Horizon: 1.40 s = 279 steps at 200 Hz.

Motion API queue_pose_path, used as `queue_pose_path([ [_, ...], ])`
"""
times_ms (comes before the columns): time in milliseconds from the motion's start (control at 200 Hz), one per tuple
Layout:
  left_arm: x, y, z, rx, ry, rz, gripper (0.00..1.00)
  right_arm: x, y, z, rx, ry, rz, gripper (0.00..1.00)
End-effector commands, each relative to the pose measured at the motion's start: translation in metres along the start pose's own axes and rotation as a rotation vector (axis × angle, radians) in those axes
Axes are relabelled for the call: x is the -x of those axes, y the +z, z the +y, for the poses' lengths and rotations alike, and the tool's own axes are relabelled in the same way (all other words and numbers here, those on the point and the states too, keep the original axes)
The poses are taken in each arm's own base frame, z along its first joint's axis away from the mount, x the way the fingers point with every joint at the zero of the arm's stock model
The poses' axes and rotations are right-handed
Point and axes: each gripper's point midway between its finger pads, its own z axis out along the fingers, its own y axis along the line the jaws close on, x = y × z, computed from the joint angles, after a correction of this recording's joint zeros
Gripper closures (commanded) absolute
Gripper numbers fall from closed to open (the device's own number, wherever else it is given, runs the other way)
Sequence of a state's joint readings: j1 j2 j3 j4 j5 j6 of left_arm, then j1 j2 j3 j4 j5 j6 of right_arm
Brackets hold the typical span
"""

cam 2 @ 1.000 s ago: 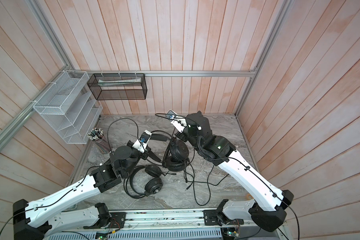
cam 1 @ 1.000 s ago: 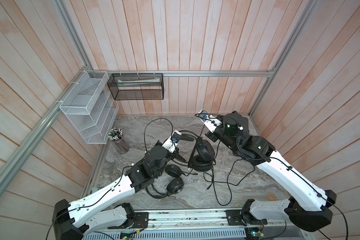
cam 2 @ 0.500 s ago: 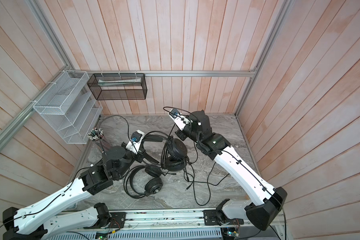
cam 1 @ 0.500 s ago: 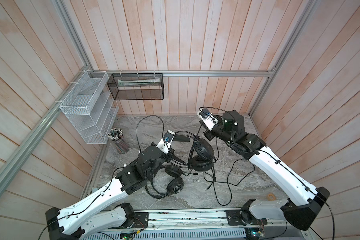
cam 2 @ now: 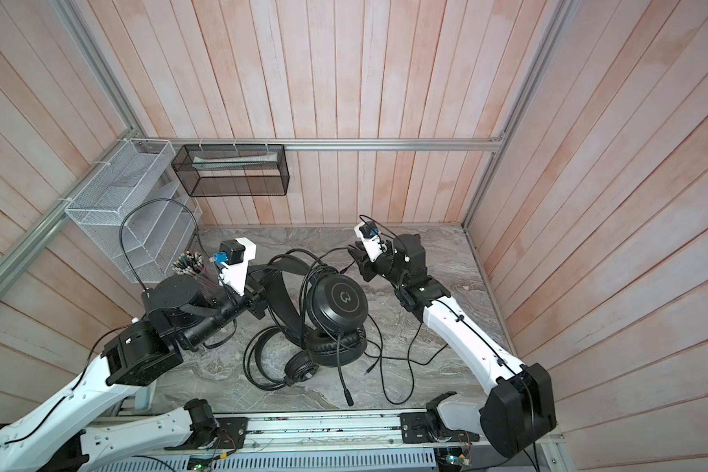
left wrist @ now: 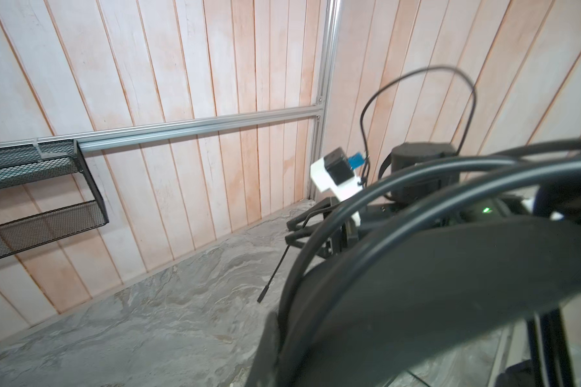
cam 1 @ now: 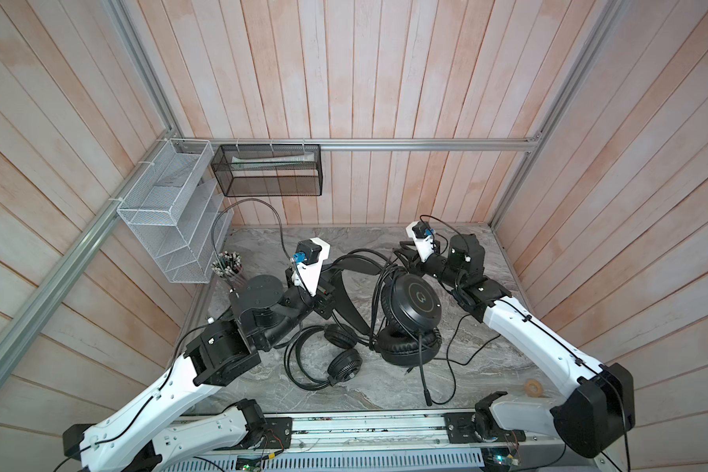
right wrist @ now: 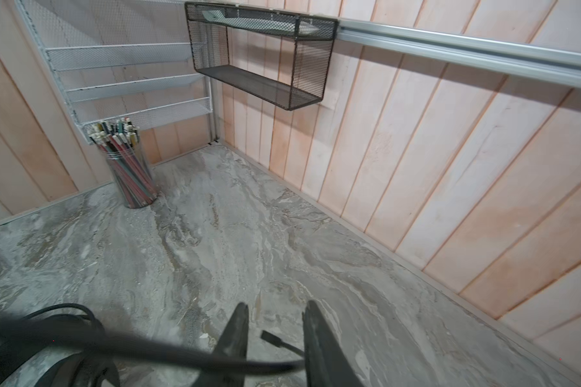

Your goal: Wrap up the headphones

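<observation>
Grey marble table (cam 1: 507,376), both top views: big headset (cam 1: 411,300) hangs in the air above mid-table from the left gripper, small headset (cam 1: 336,361) lies flat on the table below it, nearer the left arm. Left gripper (cam 1: 328,300) pressed together on the big headset's headband (cam 1: 346,286). Right gripper (cam 1: 405,255) raised above the table, behind the big headset
Left wrist: headband fills the view, cable (left wrist: 467,163) arcs over it
Right wrist: fingers (right wrist: 237,335) spread, cable's plug (right wrist: 269,336) loose between them, not pinched

Pale plank walls (cam 1: 385,81), hung with a white rack (cam 1: 148,208) and black basket (cam 1: 270,188), enclose a grey marbled tabletop (cam 1: 364,392).
</observation>
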<state>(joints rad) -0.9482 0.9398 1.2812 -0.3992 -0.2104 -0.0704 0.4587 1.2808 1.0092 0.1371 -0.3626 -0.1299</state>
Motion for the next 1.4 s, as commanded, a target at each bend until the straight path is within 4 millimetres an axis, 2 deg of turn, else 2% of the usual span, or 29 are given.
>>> queue_pose_path([
  [0, 0.037, -0.006, -0.008, -0.050, -0.118, -0.072, 1.00, 0.015, -0.003, 0.012, 0.074, 0.025, -0.107, 0.69],
  [285, 0.056, -0.007, -0.002, -0.006, -0.144, -0.063, 1.00, 0.012, -0.016, 0.024, 0.110, 0.058, -0.172, 0.71],
  [345, 0.060, -0.007, -0.001, -0.001, -0.150, -0.068, 1.00, 0.010, -0.017, 0.027, 0.121, 0.072, -0.179, 0.76],
  [410, 0.065, -0.008, 0.001, 0.010, -0.159, -0.072, 1.00, 0.007, -0.019, 0.027, 0.114, 0.093, -0.187, 0.88],
  [455, 0.068, -0.007, 0.004, 0.024, -0.165, -0.074, 1.00, 0.006, -0.021, 0.029, 0.119, 0.109, -0.201, 0.93],
  [510, 0.070, -0.005, 0.008, 0.048, -0.174, -0.070, 1.00, -0.004, -0.019, 0.033, 0.124, 0.130, -0.188, 0.99],
  [610, 0.075, 0.001, 0.025, 0.125, -0.203, -0.061, 1.00, -0.030, -0.012, 0.053, 0.150, 0.178, -0.145, 1.00],
  [735, 0.081, 0.016, 0.065, 0.241, -0.269, -0.047, 1.00, -0.072, -0.001, 0.088, 0.166, 0.195, -0.043, 1.00],
  [830, 0.081, 0.031, 0.101, 0.353, -0.289, -0.027, 1.00, -0.083, -0.006, 0.114, 0.190, 0.182, -0.007, 1.00],
  [950, 0.061, 0.058, 0.154, 0.510, -0.283, 0.026, 1.00, -0.080, -0.021, 0.133, 0.176, 0.135, 0.043, 1.00],
  [1040, 0.041, 0.074, 0.195, 0.631, -0.267, 0.057, 1.00, -0.064, -0.035, 0.146, 0.189, 0.079, 0.068, 1.00],
  [1120, 0.024, 0.093, 0.219, 0.676, -0.287, 0.093, 1.00, -0.051, -0.045, 0.162, 0.256, 0.061, 0.103, 1.00],
  [1300, -0.016, 0.127, 0.245, 0.768, -0.240, 0.199, 1.00, -0.041, -0.055, 0.196, 0.365, 0.024, 0.268, 1.00],
  [1390, -0.043, 0.138, 0.248, 0.795, -0.197, 0.269, 1.00, -0.035, -0.055, 0.195, 0.308, -0.064, 0.375, 1.00],
])
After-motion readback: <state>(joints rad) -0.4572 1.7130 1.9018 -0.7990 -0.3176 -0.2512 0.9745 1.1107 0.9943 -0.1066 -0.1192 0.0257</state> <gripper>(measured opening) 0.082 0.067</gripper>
